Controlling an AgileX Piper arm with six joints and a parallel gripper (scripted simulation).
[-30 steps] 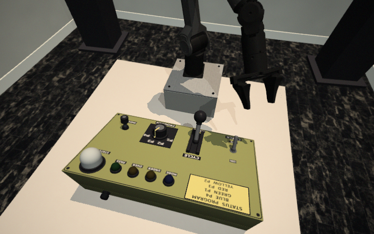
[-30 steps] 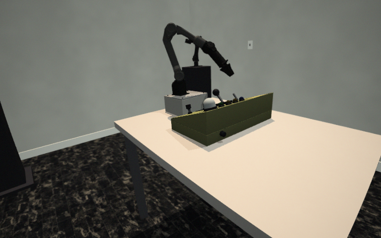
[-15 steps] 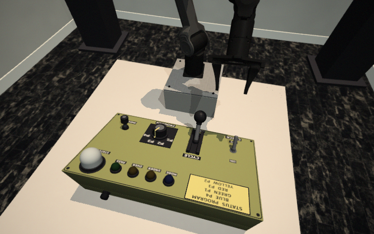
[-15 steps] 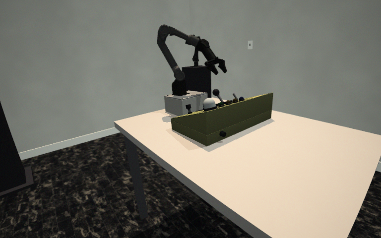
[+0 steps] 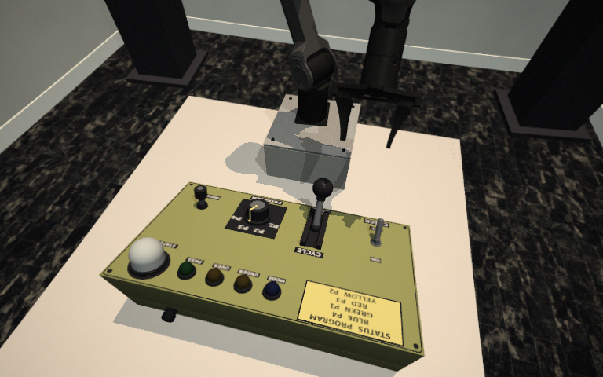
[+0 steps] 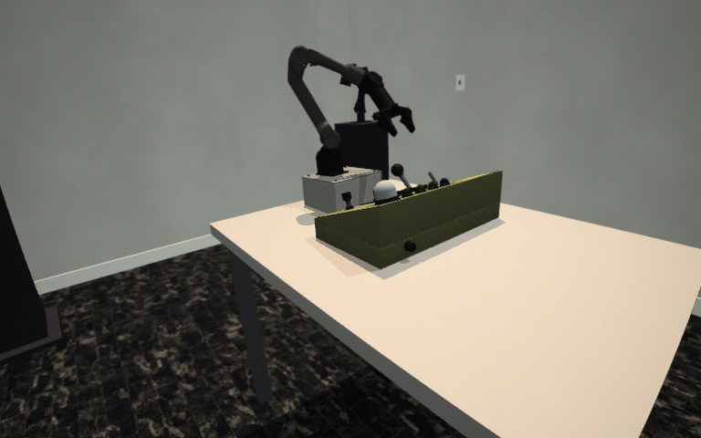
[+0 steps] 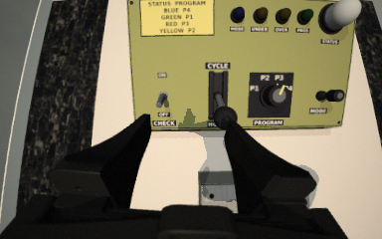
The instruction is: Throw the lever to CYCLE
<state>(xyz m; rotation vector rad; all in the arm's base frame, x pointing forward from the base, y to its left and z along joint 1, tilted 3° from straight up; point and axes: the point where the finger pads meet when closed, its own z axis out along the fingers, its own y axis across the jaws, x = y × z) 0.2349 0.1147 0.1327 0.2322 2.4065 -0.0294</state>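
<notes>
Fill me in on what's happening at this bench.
A single robot arm is working at an olive control console that sits on a table. Its tool hangs open and empty above the console's back edge, touching nothing. The black-knobbed lever sits at the end of its slot away from the CYCLE label, so the throw is not yet made. The program dial and CHECK toggle look untouched.

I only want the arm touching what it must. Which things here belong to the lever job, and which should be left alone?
Belongs to the job:
- lever, at the slot end away from CYCLE
- CYCLE label
- hand, open, above and behind the console

Leave alone:
- program dial
- check toggle
- mode knob
- white dome
- four small lamps
- yellow chart
</notes>
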